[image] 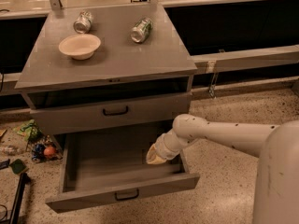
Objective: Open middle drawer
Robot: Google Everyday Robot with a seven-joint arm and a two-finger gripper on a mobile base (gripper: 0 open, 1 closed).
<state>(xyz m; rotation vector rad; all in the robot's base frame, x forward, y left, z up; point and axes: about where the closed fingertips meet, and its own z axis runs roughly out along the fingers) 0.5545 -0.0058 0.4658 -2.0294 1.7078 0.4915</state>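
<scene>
- Middle drawer [117, 164]: stands pulled well out from the cabinet [112, 64] front, below the closed upper drawer [74, 120]. Its black bar handle [126, 195] faces the camera.
- Gripper [156, 157]: reaches down inside the middle drawer on the cabinet's right side, near the drawer's right wall. Whether the claw is spread or closed is not discernible.
- Cabinet top: pale bowl [79, 45] at left; left can [83, 22] and right can [141, 30] lie on their sides toward the back.
- Floor left of the cabinet: small coloured clutter [35, 143].
</scene>
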